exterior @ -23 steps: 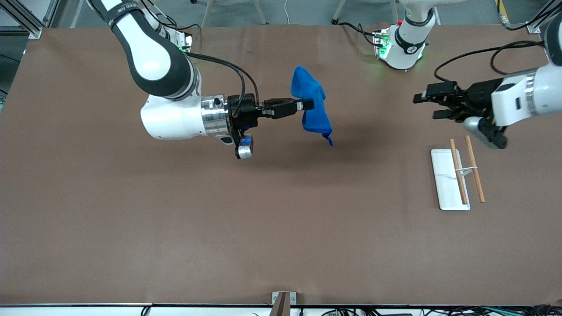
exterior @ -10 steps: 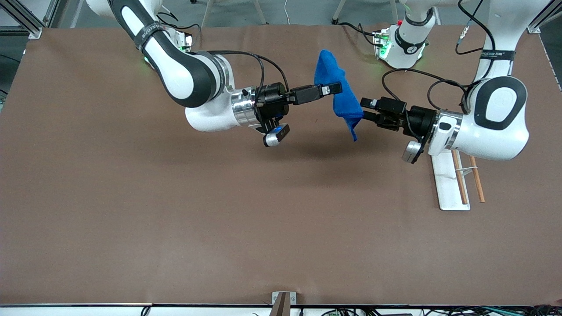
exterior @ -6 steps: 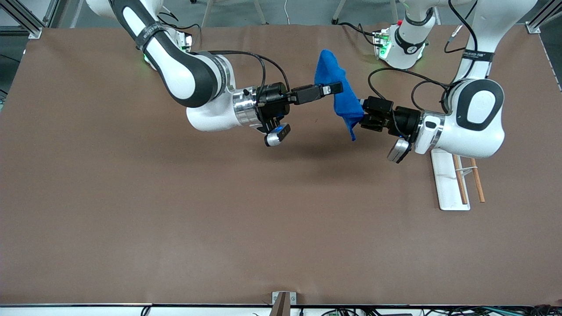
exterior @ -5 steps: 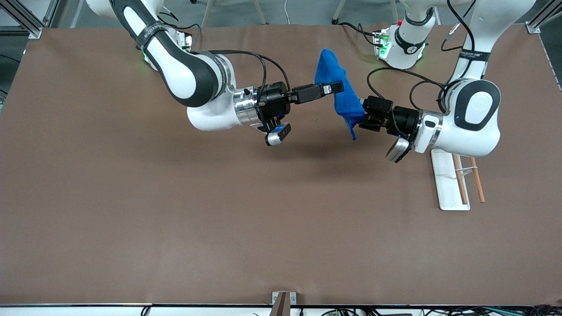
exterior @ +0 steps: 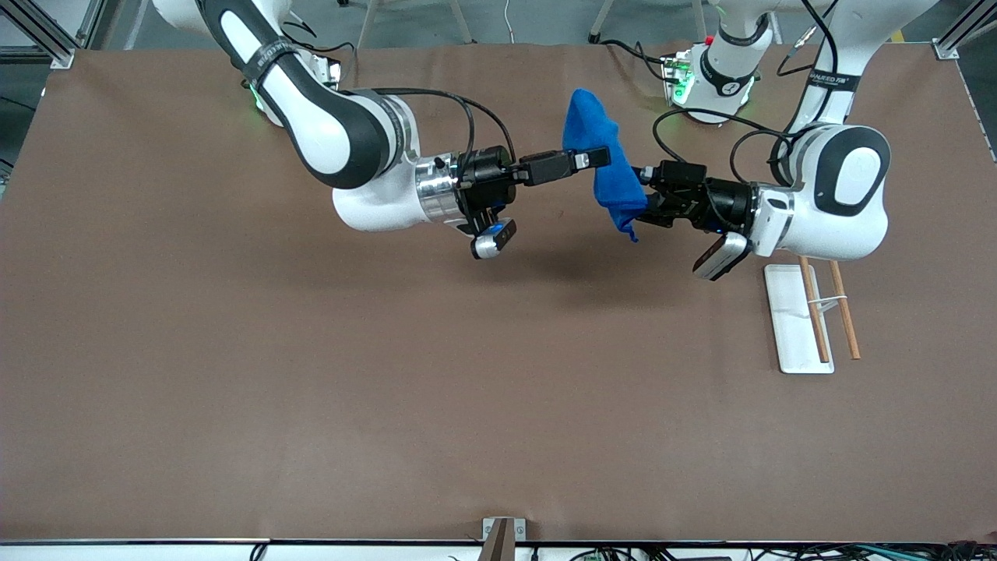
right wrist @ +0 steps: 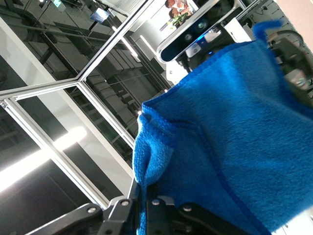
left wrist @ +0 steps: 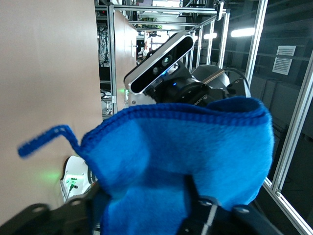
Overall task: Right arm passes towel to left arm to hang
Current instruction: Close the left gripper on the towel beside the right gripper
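The bright blue towel hangs in the air over the table's middle, toward the robots' bases. My right gripper is shut on a fold of it, the pinch showing in the right wrist view. My left gripper is open, its fingers astride the towel's lower part. In the left wrist view the towel fills the gap between the spread fingers, and its thin loop sticks out to one side.
A white base with two wooden rods lies toward the left arm's end, nearer the front camera than the left arm. The right wrist camera faces the left one just past the towel.
The right arm carried the towel toward the left arm's end, then held still. The left arm swung in from its end, and its open fingers now straddle the towel's lower part.
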Available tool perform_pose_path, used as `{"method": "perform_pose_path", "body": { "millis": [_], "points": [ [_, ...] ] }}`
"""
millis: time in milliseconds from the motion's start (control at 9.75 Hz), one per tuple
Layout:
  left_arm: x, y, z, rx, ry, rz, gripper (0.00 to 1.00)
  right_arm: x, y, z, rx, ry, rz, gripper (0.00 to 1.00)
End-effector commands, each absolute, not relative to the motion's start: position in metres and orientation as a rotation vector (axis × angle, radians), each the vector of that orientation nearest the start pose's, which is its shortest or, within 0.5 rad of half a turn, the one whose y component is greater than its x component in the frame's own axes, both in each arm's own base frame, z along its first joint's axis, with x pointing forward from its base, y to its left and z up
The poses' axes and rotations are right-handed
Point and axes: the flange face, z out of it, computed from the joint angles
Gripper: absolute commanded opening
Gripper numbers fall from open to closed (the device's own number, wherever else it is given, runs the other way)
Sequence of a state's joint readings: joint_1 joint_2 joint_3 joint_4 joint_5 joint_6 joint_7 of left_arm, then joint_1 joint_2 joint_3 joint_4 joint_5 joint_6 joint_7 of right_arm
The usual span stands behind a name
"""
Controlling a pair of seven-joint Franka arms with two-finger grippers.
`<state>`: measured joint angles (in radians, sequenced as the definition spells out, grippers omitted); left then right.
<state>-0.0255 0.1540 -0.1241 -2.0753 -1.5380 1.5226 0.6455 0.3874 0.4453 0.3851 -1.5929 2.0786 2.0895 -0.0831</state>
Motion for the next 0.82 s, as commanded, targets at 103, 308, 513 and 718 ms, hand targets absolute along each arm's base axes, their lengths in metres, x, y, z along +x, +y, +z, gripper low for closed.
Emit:
{"method": "perform_pose_path", "body": {
  "millis": [103,308,513,718],
  "points": [
    [0.519,-0.185,0.397,1.568,-0.125,-0.123,0.03,0.507,0.499,0.475,-1.218,0.421,0.577,0.01],
    [0.52,-0.183,0.401,1.571,-0.125,-0.115,0.0,0.509,0.497,0.475,-1.216,0.422,0.575,0.02],
    [0.523,-0.178,0.404,1.585,-0.129,-0.11,0.0,0.509,0.497,0.475,-1.216,0.422,0.575,0.02],
    [0.528,-0.175,0.41,1.668,-0.172,-0.137,0.0,0.509,0.497,0.477,-1.215,0.421,0.572,0.02]
  ]
}}
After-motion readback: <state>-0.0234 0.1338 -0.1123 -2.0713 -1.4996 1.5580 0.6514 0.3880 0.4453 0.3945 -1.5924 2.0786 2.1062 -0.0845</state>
